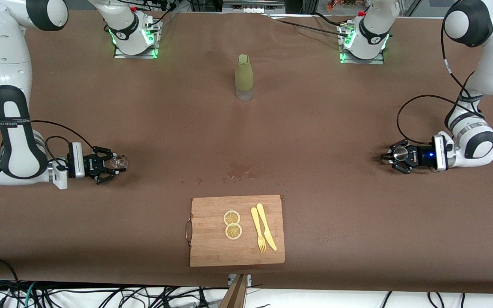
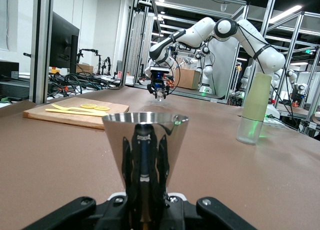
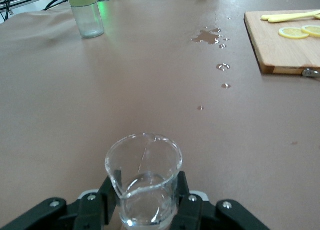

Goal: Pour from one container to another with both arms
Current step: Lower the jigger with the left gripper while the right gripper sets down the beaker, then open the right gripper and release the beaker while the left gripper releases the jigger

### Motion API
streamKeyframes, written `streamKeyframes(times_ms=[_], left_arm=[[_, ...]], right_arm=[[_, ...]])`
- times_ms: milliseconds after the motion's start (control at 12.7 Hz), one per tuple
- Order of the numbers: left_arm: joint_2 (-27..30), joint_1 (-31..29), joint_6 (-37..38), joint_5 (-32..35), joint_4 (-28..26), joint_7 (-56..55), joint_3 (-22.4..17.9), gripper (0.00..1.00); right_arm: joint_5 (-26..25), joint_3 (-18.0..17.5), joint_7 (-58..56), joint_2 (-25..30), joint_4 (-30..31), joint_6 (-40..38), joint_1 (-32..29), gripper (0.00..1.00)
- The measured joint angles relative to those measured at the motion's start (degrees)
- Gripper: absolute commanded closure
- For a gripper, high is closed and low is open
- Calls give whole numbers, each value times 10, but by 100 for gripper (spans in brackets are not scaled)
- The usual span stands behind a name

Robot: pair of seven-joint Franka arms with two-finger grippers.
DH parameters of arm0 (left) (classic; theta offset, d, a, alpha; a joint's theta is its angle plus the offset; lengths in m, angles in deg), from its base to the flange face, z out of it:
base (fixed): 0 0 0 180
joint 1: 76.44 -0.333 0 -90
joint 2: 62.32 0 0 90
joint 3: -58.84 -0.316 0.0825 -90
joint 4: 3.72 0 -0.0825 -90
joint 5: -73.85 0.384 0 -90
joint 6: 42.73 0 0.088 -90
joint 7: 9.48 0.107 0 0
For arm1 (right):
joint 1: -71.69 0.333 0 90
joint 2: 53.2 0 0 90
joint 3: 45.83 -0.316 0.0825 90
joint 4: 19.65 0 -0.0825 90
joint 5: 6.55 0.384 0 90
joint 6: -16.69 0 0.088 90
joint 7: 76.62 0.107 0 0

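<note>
Nearest the front cam you've got the wooden cutting board [image 1: 237, 231] w/ two lemon slices [image 1: 232, 224] and a yellow plastic knife [image 1: 266, 220] & fork [image 1: 258, 229] on it – props, I'd say, not part of the pour. Just farther from the cam than the board, a small spill [image 1: 239, 171] of droplets on the brown table [image 1: 315, 128].

Farther still, both claws sit low at the table's two ends, well apart. Right claw [image 1: 108, 164], at the right arm's end, is clamped on a clear glass beaker [image 3: 144, 182] w/ a spout, upright, a little liquid in the bottom – prob the source. Left claw [image 1: 394, 158], at the left arm's end, grips a shiny metal cup [image 2: 145, 152], flared mouth up – likely the receiver. Both held upright so nothing tips out; next you'd set each down at its own end and let go.

Farthest from the cam, between the arm bases, a bottle [image 1: 244, 77] w/ green sleeve and clear base stands untouched.

Writing: a band on the right arm carries text, too small to read
</note>
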State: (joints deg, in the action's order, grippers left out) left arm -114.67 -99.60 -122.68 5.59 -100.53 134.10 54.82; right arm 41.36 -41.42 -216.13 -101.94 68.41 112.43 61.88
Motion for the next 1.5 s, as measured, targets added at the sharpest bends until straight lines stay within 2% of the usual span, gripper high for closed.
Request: streamKeyframes(times_ms=[237,316,395,711,1026,1184,1342,1421,1500], left_arm=[[-1,-1,1,0,-5,16,0,100],[-1,-1,2,0,-6,22,0,100],[-2,-1,2,0,-8,29,0,100],[-16,-1,2,0,-11,61,1,100],[-23,-1,2,0,-11,80,3,100],[-24,-1,2,0,-11,82,3,88],[-26,-1,2,0,-11,84,3,82],[-28,-1,2,0,-11,85,3,73],[-30,-1,2,0,-11,86,3,69]], right_arm=[[0,1,-10,-13,0,24,-3,67],[0,1,-11,-15,0,27,-4,53],[0,1,-11,-15,0,27,-4,1],[-4,15,-11,-16,-1,28,-6,0],[-30,34,-11,-13,-5,27,-7,0],[-60,44,5,1,-11,27,-7,0],[-95,52,48,28,-14,26,-7,0],[-120,53,81,45,-14,26,-7,0],[-143,53,119,64,-15,26,-7,0]])
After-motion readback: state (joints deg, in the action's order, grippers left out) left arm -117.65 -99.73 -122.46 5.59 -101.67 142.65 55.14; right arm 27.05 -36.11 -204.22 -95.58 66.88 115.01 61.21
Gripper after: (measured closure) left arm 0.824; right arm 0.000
